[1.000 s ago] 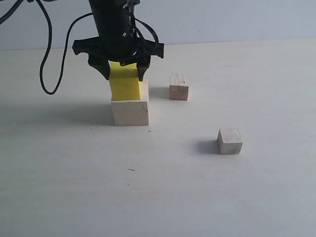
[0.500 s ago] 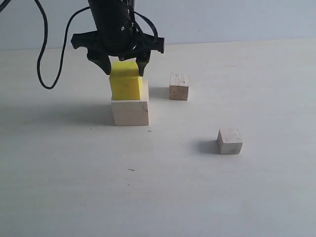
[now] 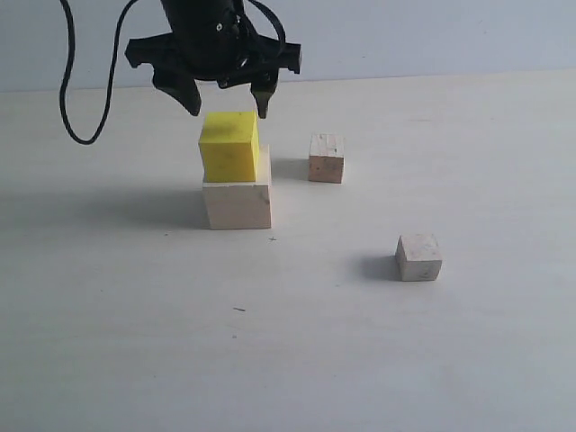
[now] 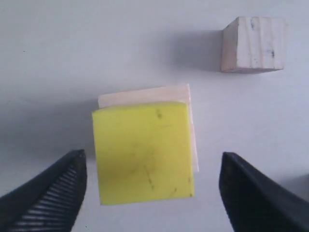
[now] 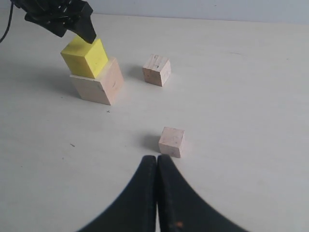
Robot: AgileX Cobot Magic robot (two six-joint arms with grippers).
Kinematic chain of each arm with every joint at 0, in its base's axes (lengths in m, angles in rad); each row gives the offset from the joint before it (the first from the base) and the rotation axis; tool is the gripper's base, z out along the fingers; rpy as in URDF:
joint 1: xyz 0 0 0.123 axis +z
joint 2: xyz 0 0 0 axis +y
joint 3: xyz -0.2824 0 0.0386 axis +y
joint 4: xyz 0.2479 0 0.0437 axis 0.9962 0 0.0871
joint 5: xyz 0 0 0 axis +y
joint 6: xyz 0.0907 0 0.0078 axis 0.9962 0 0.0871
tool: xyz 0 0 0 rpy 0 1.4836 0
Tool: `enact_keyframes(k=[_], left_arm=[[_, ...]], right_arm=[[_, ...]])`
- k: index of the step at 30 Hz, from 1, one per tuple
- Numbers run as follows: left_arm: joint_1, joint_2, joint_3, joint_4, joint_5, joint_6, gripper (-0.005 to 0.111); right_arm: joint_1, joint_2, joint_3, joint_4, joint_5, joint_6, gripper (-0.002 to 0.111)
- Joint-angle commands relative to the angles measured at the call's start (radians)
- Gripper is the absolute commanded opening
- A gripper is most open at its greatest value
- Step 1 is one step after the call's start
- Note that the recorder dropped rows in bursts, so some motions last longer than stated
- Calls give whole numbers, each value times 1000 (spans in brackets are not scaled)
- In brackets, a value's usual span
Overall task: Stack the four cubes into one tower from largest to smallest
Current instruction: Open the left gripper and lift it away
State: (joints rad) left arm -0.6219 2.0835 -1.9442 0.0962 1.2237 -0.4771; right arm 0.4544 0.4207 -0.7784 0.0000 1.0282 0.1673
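The yellow cube [image 3: 229,146] is stacked on the large pale cube [image 3: 238,204], left of centre in the exterior view. A small cube [image 3: 326,158] is seen to their right and a second small cube [image 3: 419,257] lower right, on a whitish table [image 3: 135,360] backed by a pale wall [image 3: 432,36]. The left gripper [image 3: 228,106] is held just above, spread and empty. The right gripper [image 5: 157,162], seen only by its wrist camera, is pressed closed on nothing.

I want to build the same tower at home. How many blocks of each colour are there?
yellow cube: 1
big wood cube: 1
small wood cubes: 2
Total: 4
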Motion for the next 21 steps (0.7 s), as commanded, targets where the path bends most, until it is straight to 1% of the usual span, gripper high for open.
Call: enact_keyframes(k=[1,3,6,11,15,18,21], left_arm=[[-6,-77,-10,-1,-3,11,56],[-6,-111,-10,-1,-3,60,35],[-6,-166,-10,-1,-3,111,-1],[-6,-264,-10,14,-3,157,1],[-6,-351,0,74,-3,178,1],[-6,-438,57,84,-7,168,1],[-6,-536,151,82,-91,159,1]], right_arm=[[-1,-5,5,0,-4,-20,0],[-1,-5,5,0,-6,-32,0],[-1,-3,5,0,-29,-33,0],[-1,39,5,0,-113,-36,0],[-1,115,5,-30,-222,-37,0],[-1,198,5,-32,-247,-60,0],[-1,302,5,-26,-247,-83,0]])
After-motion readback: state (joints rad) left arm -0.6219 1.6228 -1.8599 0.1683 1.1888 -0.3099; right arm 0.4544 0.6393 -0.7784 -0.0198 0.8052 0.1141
